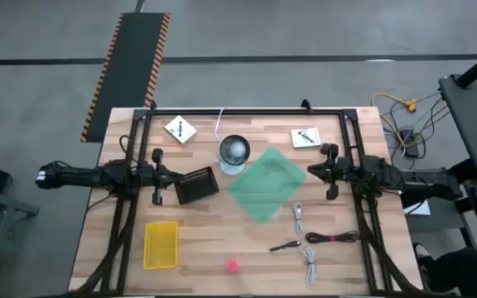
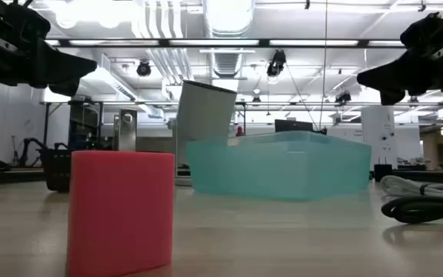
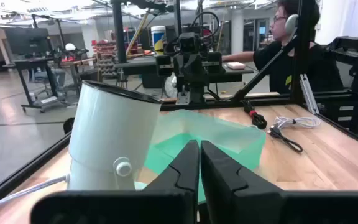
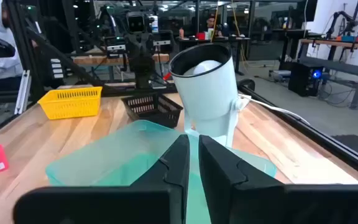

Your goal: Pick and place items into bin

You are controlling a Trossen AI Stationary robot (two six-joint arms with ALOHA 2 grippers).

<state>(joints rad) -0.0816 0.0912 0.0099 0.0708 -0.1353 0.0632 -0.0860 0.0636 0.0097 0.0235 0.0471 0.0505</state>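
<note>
High view: nothing picked yet. Left end effector [image 1: 157, 175] parked left of the green bin [image 1: 265, 184], right end effector [image 1: 331, 171] just right of it; both up off the surface [image 1: 205, 248], fingers pressed together, holding nothing (confirmed in both wrist views).

Items all outside the bin:
- white coiled cables [image 1: 299, 215] and [image 1: 310, 263], dark thin cable [image 1: 334, 237], short black cable [image 1: 286, 246]: below-right of bin
- pink object [image 1: 233, 266]: below bin, near surface edge
- white square packets [image 1: 180, 130], [image 1: 305, 137]: above-left and above-right of bin

Risks, judged:
- Cables bunched together; a pinch on one probably drags a neighbour or snags a loop.
- Flat packets: fingers likely to skid, could push one toward the frame rail.
- Tilted lamp close to bin's upper-left side; a left-arm reach could tip it or shove the bin.
- Black basket [image 1: 194, 185] and yellow basket [image 1: 161, 244] left of bin: wrong-container drop possible.
</note>
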